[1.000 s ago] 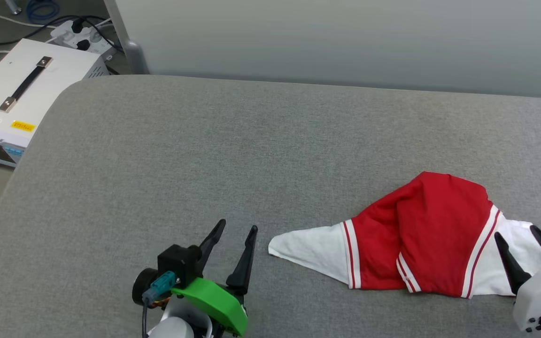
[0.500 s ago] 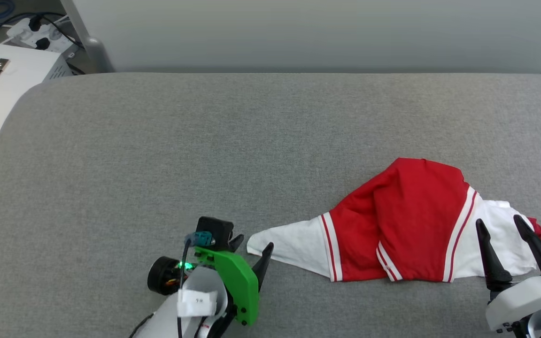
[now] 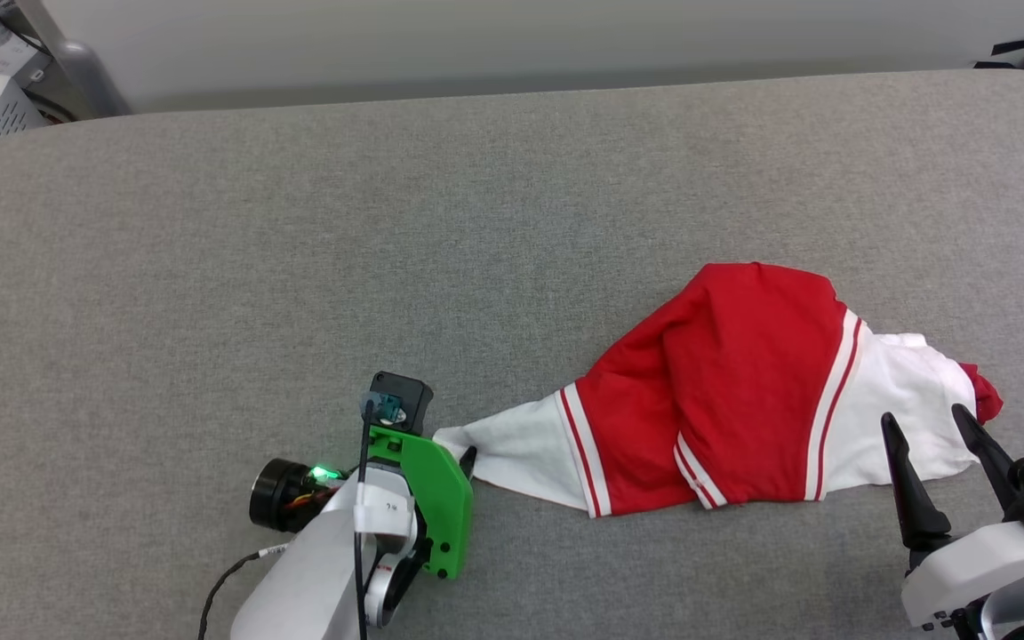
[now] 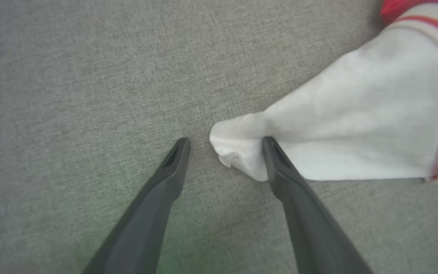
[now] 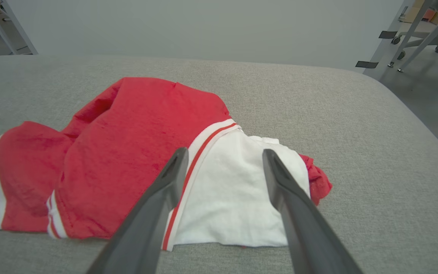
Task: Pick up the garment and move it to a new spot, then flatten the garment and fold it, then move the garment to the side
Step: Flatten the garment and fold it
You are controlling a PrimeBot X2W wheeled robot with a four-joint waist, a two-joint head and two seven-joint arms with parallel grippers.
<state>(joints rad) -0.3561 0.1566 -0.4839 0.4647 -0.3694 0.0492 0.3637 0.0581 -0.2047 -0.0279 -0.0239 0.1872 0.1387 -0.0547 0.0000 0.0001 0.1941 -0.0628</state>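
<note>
My left gripper point(image 4: 224, 142) stands spread at the tip of the white sleeve point(image 4: 356, 133). My wrist view shows that tip between the fingers, one of them apparently touching the cloth; in the head view my green mount point(image 3: 428, 498) hides this. The garment point(image 3: 725, 391) lies bunched on the grey table point(image 3: 299, 222), right of centre. My right gripper point(image 3: 923, 416) hovers parted and empty by its other white end.

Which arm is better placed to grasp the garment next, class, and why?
Left, probably. The left gripper is open, its fingers straddling the garment's white sleeve tip at the surface. The right gripper, also open, looks raised over the other sleeve.
</note>
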